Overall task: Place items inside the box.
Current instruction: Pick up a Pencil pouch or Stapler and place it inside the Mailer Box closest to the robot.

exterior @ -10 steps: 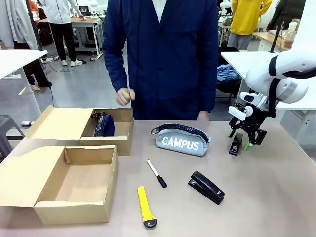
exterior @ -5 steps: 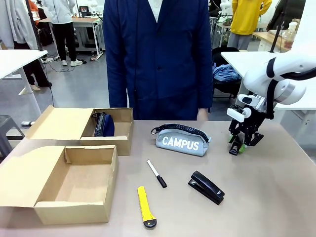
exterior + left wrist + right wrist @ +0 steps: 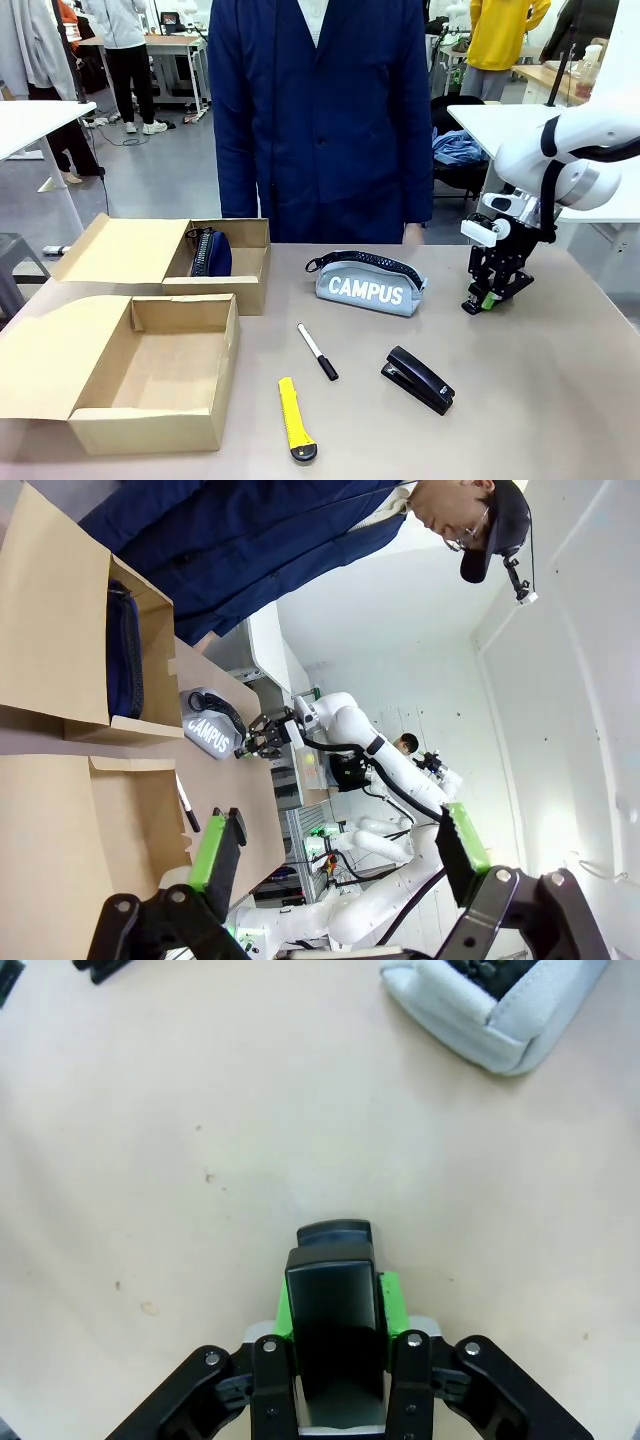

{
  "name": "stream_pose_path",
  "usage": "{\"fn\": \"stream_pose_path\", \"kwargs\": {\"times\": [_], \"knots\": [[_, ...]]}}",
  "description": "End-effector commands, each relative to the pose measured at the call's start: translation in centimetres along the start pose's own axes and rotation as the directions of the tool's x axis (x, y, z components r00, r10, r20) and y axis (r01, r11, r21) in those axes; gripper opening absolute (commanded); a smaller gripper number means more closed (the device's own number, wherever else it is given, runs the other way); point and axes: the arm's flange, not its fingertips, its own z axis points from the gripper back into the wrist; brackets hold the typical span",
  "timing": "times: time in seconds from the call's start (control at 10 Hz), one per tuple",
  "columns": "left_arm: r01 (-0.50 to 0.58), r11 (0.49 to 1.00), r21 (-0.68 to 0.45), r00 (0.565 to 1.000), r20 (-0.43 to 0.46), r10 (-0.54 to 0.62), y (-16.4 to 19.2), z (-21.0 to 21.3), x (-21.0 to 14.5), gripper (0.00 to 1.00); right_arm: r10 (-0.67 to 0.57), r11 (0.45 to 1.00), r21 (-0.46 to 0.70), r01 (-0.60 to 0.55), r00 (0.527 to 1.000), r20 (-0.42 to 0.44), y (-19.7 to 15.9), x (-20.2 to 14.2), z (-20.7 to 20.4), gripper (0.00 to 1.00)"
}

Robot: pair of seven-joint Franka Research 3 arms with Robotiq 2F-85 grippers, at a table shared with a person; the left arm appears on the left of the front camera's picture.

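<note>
— What do we see of the items?
— Right of the open box [image 3: 150, 395], our grey CAMPUS pouch [image 3: 370, 287] lies mid-worktop [image 3: 560, 400], with the black stapler [image 3: 417, 379] nearer us.
— And the grippers?
— Our left gripper [image 3: 338, 815] is spread. The right gripper [image 3: 487, 297] is right of both items and apart from them, pinching a black piece [image 3: 335, 1300].

The right tool [image 3: 485, 299] has clamped shut on the small black object [image 3: 333, 1290].
</note>
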Motion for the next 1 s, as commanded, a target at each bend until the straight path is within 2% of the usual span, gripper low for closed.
{"fn": "stream_pose_path", "kwargs": {"times": [0.0,0.2,0.3,0.4,0.5,0.6,0.7,0.8,0.9], "knots": [[0.012,1.0,-0.011,1.0,-0.002,-0.012,-0.2,0.1,-0.1,1.0,-0.058,0.997,0.046,0.059,0.998,-0.026,-0.3,0.0,0.7,0.0],[0.012,1.0,-0.011,1.0,-0.002,-0.012,-0.2,0.1,-0.1,1.0,-0.192,0.981,0.015,0.192,0.981,0.011,1.5,1.7,3.2,0.0],[0.012,1.0,-0.011,1.0,-0.002,-0.012,-0.2,0.1,-0.1,1.0,-0.324,0.943,-0.073,0.326,0.945,0.035,4.4,3.3,6.4,0.0],[0.012,1.0,-0.011,1.0,-0.002,-0.012,-0.2,0.1,-0.1,1.0,-0.521,0.844,-0.125,0.521,0.853,0.031,8.5,4.8,9.4,0.0],[0.012,1.0,-0.011,1.0,-0.002,-0.012,-0.2,0.1,-0.1,1.0,-0.681,0.713,-0.163,0.682,0.729,0.07,14.1,6.5,11.6,0.0],[0.012,1.0,-0.011,1.0,-0.002,-0.012,-0.2,0.1,-0.1,1.0,-0.72,0.661,-0.157,0.734,0.679,0.143,19.3,8.0,12.4,0.0],[0.012,1.0,-0.011,1.0,-0.002,-0.012,-0.2,0.1,-0.1,1.0,-0.718,0.647,-0.18,0.741,0.672,0.183,22.9,8.9,12.4,0.0],[0.012,1.0,-0.011,1.0,-0.002,-0.012,-0.2,0.1,-0.1,1.0,-0.731,0.624,-0.198,0.756,0.654,0.194,24.6,9.0,12.0,0.0],[0.012,1.0,-0.011,1.0,-0.002,-0.012,-0.2,0.1,-0.1,1.0,-0.722,0.642,-0.183,0.744,0.668,0.181,25.2,9.1,11.5,0.0]]}}
